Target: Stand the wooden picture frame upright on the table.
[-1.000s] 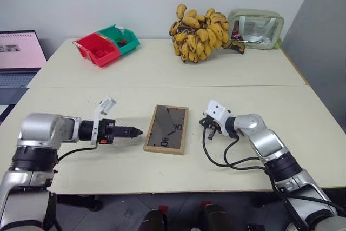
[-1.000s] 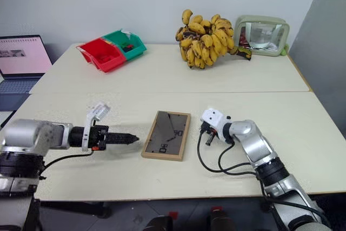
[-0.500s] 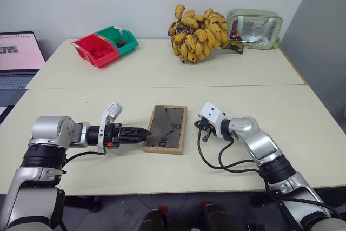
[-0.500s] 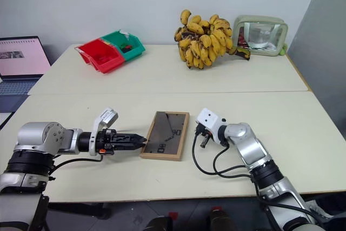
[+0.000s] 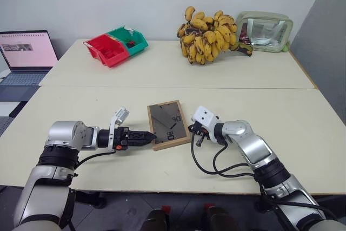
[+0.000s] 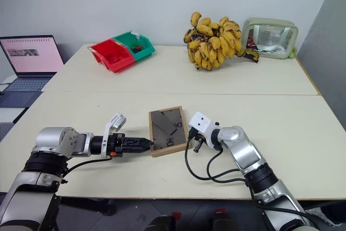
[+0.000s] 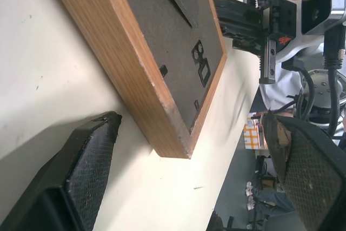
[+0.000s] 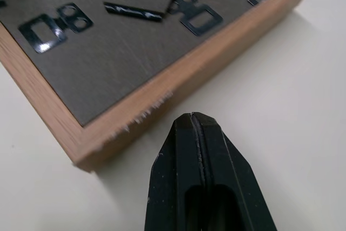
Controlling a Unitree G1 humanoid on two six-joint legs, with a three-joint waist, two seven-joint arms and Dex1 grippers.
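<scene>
The wooden picture frame lies flat on the table with its dark back panel and stand flap facing up. My left gripper is low on the tabletop at the frame's near left corner. In the left wrist view its fingers stand open, with that corner between them and untouched. My right gripper is shut and holds nothing. It sits just off the frame's right edge, and in the right wrist view its tip lies a short gap from the wooden rim.
A laptop stands at the far left. At the back of the table are a red bin and a green bin, a bunch of bananas and a clear pouch. Black cables loop under my right forearm.
The camera has shifted. My left gripper has slid right to the frame's near corner and opened. The right gripper has edged left toward the frame. The frame has turned slightly on the table.
</scene>
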